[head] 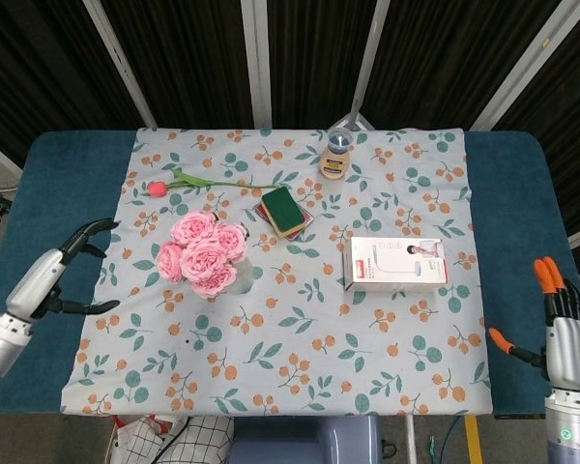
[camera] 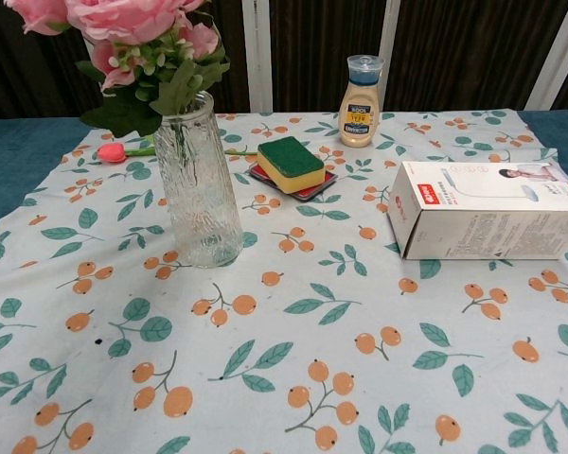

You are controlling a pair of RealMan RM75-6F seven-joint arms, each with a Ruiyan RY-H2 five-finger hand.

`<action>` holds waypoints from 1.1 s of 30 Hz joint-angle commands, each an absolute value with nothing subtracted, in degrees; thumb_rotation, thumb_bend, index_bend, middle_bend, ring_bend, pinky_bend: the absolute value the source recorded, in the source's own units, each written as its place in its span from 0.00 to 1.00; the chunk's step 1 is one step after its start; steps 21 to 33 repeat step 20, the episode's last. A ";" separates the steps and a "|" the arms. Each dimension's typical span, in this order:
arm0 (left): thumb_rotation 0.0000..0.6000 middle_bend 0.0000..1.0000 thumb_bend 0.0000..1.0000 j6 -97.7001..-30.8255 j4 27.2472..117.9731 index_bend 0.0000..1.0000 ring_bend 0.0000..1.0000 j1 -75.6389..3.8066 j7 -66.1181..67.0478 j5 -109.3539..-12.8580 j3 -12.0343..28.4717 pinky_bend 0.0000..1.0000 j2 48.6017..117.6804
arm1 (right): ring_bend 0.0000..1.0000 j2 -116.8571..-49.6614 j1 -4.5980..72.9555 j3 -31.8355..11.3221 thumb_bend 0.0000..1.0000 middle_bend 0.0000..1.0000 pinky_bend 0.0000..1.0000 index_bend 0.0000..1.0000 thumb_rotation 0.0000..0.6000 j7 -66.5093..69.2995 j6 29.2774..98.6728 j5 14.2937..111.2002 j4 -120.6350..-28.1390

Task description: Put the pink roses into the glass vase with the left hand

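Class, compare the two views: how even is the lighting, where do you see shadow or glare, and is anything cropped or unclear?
Head view: even, flat light, no glare; only a faint shadow beside the white box; the backdrop is dark. Chest view: the pink roses are cropped at the top edge; the glass vase has ribbed walls that blur the stems inside; everything else stays sharp.
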State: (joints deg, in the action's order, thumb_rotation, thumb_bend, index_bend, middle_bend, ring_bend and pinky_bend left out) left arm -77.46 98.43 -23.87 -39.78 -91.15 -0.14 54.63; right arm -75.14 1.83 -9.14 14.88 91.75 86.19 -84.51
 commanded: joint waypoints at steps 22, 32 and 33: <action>1.00 0.11 0.23 -101.74 100.46 0.13 0.07 1.82 9.16 -94.54 -7.20 0.28 61.13 | 0.08 -65.32 3.80 -1.59 0.07 0.00 0.00 0.00 1.00 1.02 86.85 95.01 -91.96; 1.00 0.11 0.23 -101.74 100.46 0.13 0.07 1.82 9.16 -94.54 -7.20 0.28 61.13 | 0.08 -65.32 3.80 -1.59 0.07 0.00 0.00 0.00 1.00 1.02 86.85 95.01 -91.96; 1.00 0.11 0.23 -101.74 100.46 0.13 0.07 1.82 9.16 -94.54 -7.20 0.28 61.13 | 0.08 -65.32 3.80 -1.59 0.07 0.00 0.00 0.00 1.00 1.02 86.85 95.01 -91.96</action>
